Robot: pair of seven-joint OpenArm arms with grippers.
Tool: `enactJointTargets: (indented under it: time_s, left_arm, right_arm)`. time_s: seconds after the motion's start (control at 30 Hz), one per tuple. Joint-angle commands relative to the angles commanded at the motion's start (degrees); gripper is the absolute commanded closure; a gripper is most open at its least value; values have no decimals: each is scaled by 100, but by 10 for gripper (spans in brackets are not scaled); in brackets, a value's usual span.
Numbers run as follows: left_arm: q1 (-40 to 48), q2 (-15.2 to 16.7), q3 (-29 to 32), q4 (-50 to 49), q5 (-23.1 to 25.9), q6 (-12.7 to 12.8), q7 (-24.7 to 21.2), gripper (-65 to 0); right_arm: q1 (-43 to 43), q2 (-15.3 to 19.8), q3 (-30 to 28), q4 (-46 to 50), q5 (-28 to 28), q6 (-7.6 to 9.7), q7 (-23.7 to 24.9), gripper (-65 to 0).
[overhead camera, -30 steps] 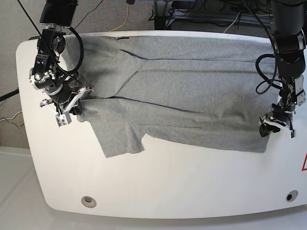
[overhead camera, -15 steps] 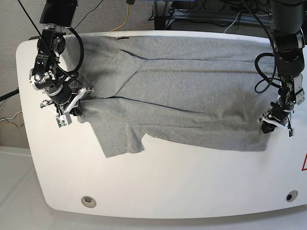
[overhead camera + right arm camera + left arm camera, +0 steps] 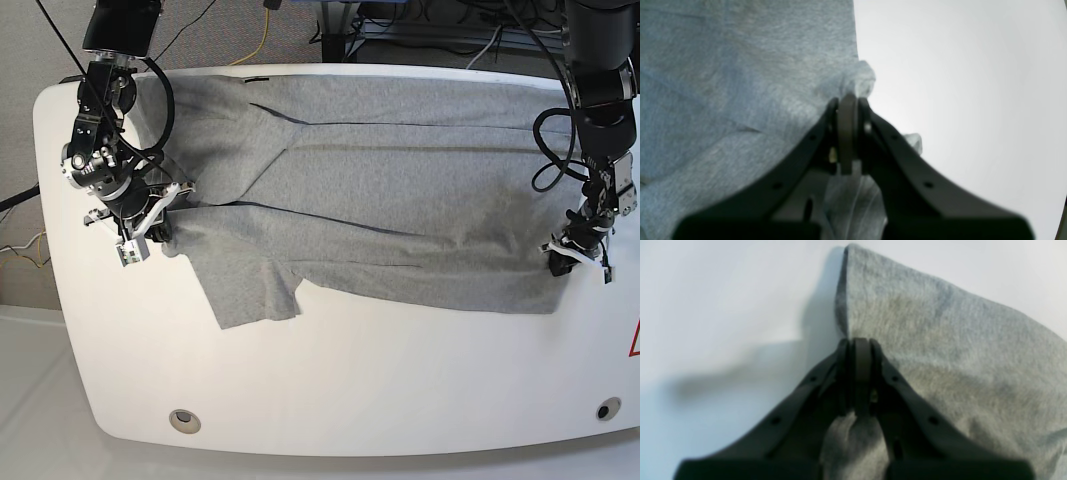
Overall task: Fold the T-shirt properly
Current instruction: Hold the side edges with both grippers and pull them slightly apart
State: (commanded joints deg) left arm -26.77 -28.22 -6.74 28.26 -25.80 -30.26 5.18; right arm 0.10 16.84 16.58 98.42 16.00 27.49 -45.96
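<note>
- The left claw (image 3: 860, 350) has its jaws pressed together on a pinch of grey cloth; a bunch of the fabric shows between the black fingers (image 3: 913, 406) behind the tips.
- In the base view this left claw (image 3: 578, 252) sits at the shirt's right edge, near the lower right corner.
- The right claw (image 3: 847, 106) is likewise clamped narrow on a puckered fold of the cloth, with more fabric gathered between its fingers (image 3: 800, 156).
- In the base view the right claw (image 3: 150, 222) grips the shirt's left edge, where the cloth bunches just above the sleeve.
- The T-shirt (image 3: 400, 190) lies spread flat across the white table (image 3: 350, 390), covering its far half, plain grey side up.
- One sleeve (image 3: 245, 285) juts toward the near edge on the left.
- Long creases run across the cloth from left to right.
- Two round fittings (image 3: 182, 421) sit in the table's near corners.
</note>
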Motion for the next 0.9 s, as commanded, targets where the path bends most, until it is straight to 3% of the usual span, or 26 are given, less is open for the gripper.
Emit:
enactJointTargets:
  time_s: [0.57, 0.77, 0.9]
  left_arm:
    - [-93, -48, 20, 25, 25, 31, 96, 0]
    - [-37, -119, 5, 37, -175, -281, 202, 0]
    - [17, -189, -2, 178, -271, -313, 313, 0]
  right_arm:
    - [118, 3, 17, -2, -37, 8, 6, -5]
    - [102, 11, 0, 23, 78, -7, -44, 0]
    - [140, 15, 4, 27, 114, -8, -131, 0]
